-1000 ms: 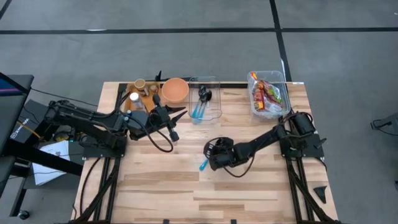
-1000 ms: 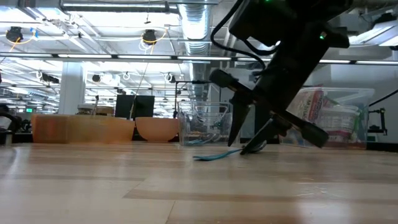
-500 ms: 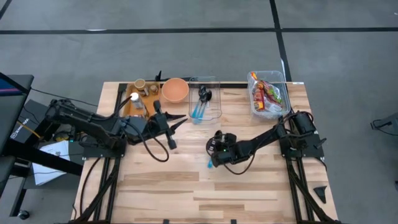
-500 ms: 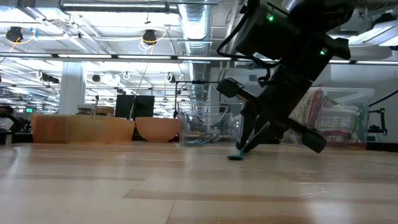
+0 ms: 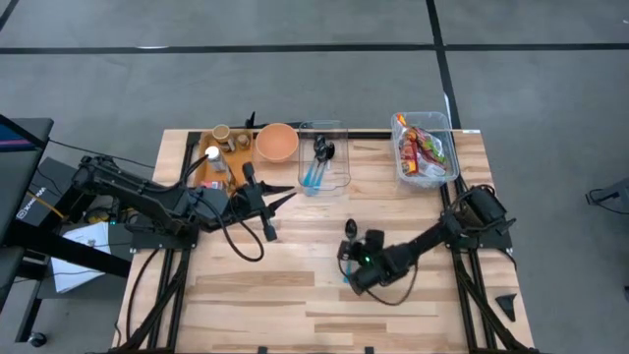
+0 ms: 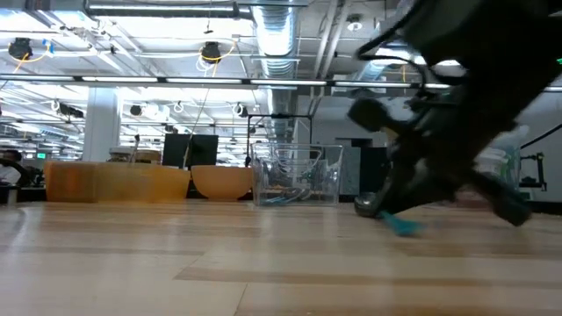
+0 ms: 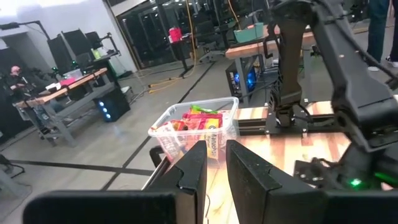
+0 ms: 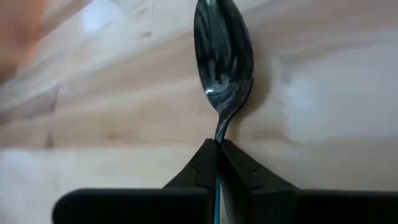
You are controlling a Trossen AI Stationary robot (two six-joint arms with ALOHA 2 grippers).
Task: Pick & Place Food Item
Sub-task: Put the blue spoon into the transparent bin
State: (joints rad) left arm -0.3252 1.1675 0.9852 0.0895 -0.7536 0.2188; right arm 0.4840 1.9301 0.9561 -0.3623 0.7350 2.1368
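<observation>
The brand name Maruchan can be read on a snack packet in the left wrist view.

The right gripper [image 5: 351,258] is low over the table [image 5: 256,295] near its middle, jaws clenched on the neck of a spoon [image 8: 222,59]. The right wrist view shows the metal bowl of the spoon, lying against the wood. The low view shows its teal handle end [image 6: 399,226], slanting down to the tabletop.

The left gripper [image 5: 267,202] hovers left of centre, jaws nearly closed and grasping nothing.

The snack packets [image 5: 421,149] lie in a clear bin [image 5: 425,180] at the table's far right corner; the left wrist view shows their red and yellow wrappers [image 7: 198,121].
</observation>
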